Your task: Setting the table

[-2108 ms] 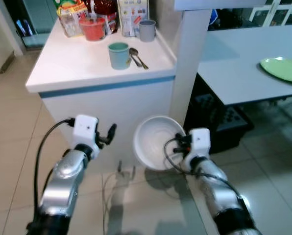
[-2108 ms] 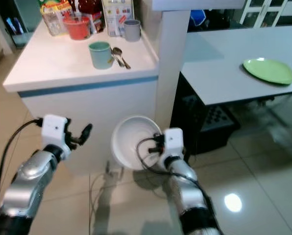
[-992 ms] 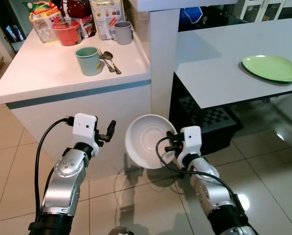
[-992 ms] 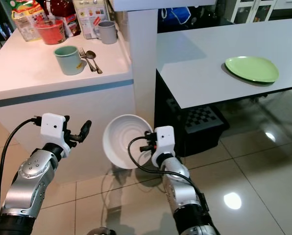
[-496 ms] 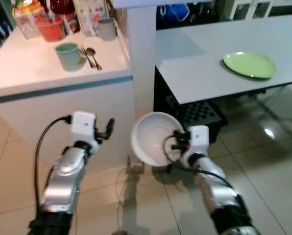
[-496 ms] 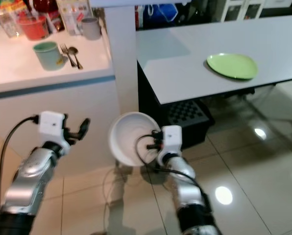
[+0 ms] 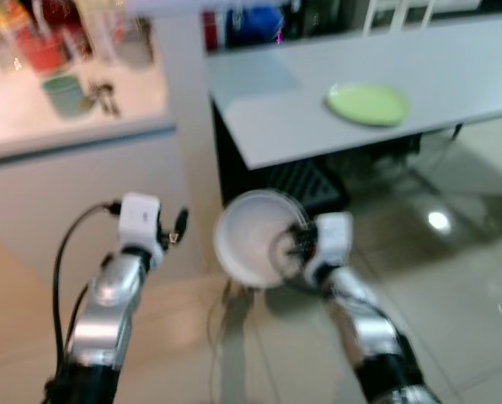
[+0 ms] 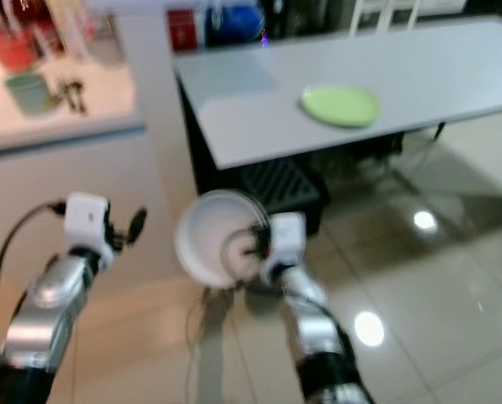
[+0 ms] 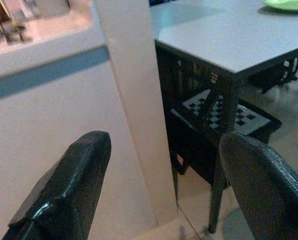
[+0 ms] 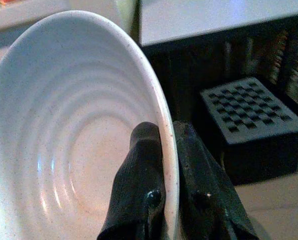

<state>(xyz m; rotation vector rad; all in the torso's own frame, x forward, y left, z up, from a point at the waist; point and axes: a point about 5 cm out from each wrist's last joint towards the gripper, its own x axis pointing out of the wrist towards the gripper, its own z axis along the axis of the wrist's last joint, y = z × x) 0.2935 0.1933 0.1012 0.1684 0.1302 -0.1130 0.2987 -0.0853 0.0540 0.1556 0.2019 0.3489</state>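
The right gripper (image 10: pixel 161 150) pinches only the rim of the white bowl (image 7: pixel 249 248), carried tilted at mid-frame with the table (image 8: pixel 419 67) and green plate (image 8: pixel 340 105) toward one o'clock, so a jolt could slip it loose, while the left gripper (image 9: pixel 164 165) hangs open and empty.

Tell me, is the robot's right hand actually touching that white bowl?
Touching. The right wrist view shows the right hand pinching the white bowl's rim, one black finger inside, one outside.
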